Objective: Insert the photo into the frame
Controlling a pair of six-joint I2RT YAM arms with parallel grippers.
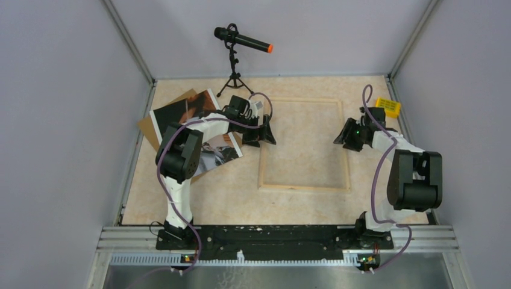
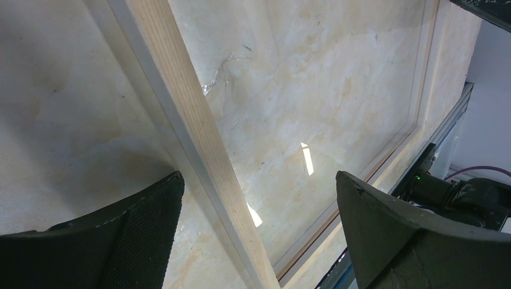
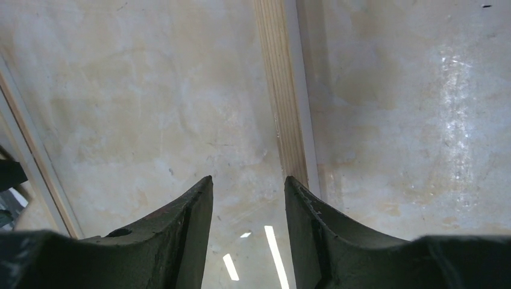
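- The mounting rail (image 1: 277, 238) at the near edge carries both arm bases; the marbled beige table (image 1: 229, 201) runs back from it, smooth and bare enough that flat things will probably slide at a nudge.
- The right gripper (image 3: 248, 180) hangs just inside the frame's right-hand rail, jaws partly apart with nothing between them. A descent here could press on the sheen inside the frame (likely a pane) or shove the rail sideways.
- The left gripper (image 2: 259, 179) is spread to its widest and straddles the left-hand rail without touching it. Closing off-centre risks skidding or twisting the frame (image 1: 304, 187), which lies flat mid-table and looks light.
- If the two claws act unevenly, the frame could rotate out of square.
- The photo (image 1: 181, 111) lies close beside the frame, at the table's left, askew on a brown backing board (image 1: 144, 127) and partly under the left arm. That arm's elbow or its purple cable (image 1: 159, 171) could drag or crease it when the arm swings.
- Glossy and flat, the print offers no edge to pinch; it may slip or buckle.
- Farther back a yellow block (image 1: 388, 107) sits near the right corner, and a microphone (image 1: 244, 41) on a tripod stands at the rear.
- Plain grey walls (image 1: 60, 120) close in three sides.
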